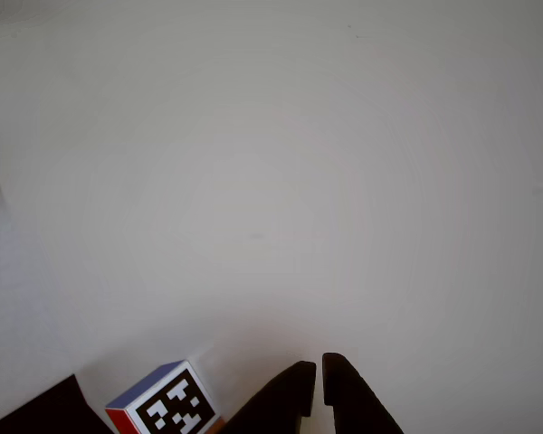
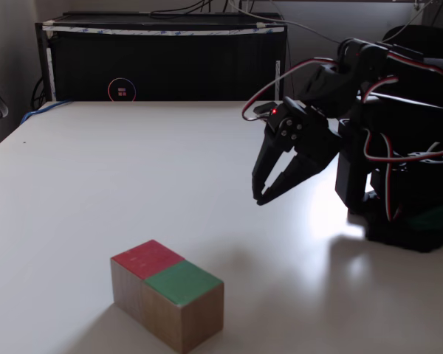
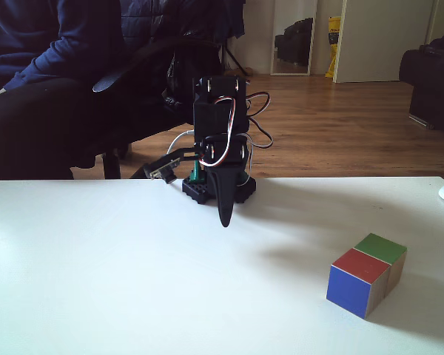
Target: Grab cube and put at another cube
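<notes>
The small wooden cube with a green top point(image 2: 183, 282) sits touching the red-topped tagged cube point(image 2: 146, 259) near the white bench's point(image 2: 133, 177) front edge, apparently already placed, while the end effector point(image 2: 261, 198) hovers well apart, pressed nearly together and empty

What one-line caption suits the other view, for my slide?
Nearly shut black gripper above the white table, beside the tagged blue-and-red cube.

Green-topped light wood cube point(image 2: 183, 304); smooth, faintly glossy table point(image 2: 133, 184).
</notes>
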